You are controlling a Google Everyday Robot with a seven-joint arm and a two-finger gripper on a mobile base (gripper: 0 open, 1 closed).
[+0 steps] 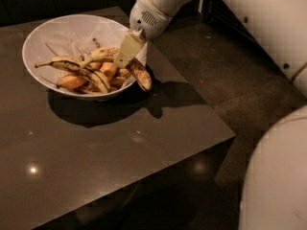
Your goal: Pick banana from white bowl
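Camera view: pincer (123, 56) over white bowl (57, 32); banana (103, 54) held in it.

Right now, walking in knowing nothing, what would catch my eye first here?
A big white bowl sits at the far left of the dark table, filled with orange fruit chunks and a speckled banana. The robot's gripper dips into the bowl's right side, gripping that banana. The bulky white arm fills the right edge.

The bowl (57, 32) sat on the desk (120, 143), upper left of the frame. In it the banana (103, 54) lay right of a slimmer banana (64, 64), above the fruit chunks (71, 82). The tool (123, 57) stood at the banana's middle, by the bowl's right rim.
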